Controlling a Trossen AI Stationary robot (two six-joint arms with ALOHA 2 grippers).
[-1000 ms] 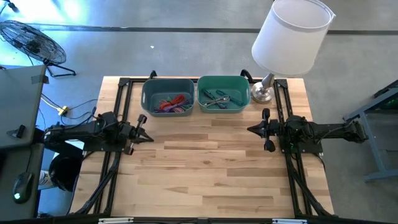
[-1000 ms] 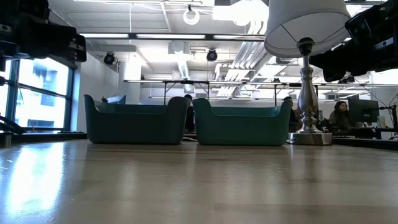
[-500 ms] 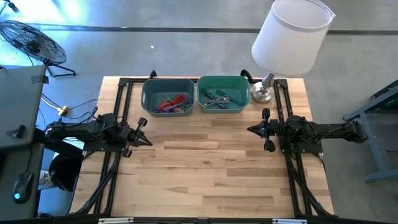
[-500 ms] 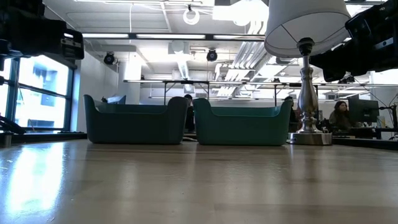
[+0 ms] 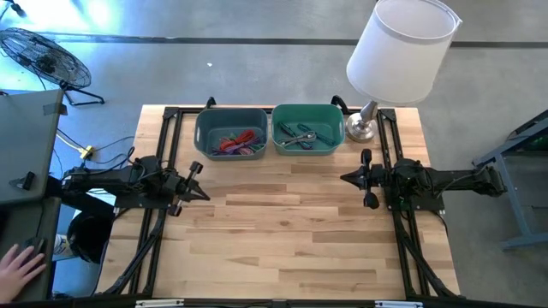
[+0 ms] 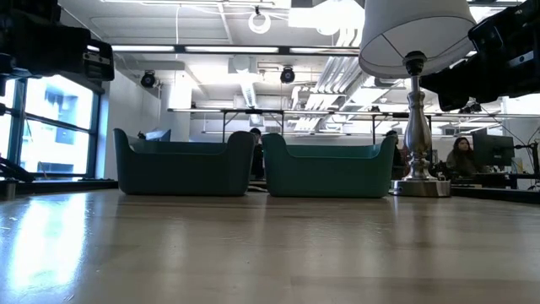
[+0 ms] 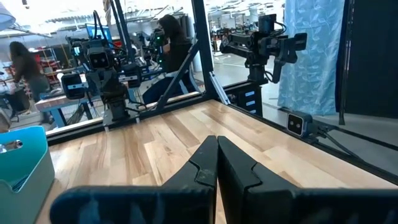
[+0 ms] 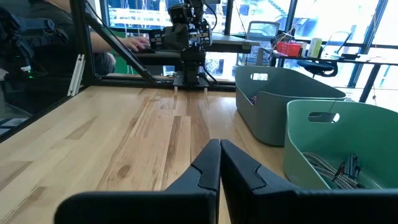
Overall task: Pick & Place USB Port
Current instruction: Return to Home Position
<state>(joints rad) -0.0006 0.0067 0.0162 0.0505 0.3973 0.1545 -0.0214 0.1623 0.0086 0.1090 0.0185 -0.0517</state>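
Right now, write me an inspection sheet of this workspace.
Surface: wooden table, nothing seen loose on it.
Job's things: blue bin holds red and purple cables; green bin holds pale cables.
Clutter: lamp beside the green bin.
Hands: left hand and right hand shut, empty, at the table's sides.
Cables: nothing seen outside the bins.
Surroundings: fan on the floor; a person's fingers by the desk.
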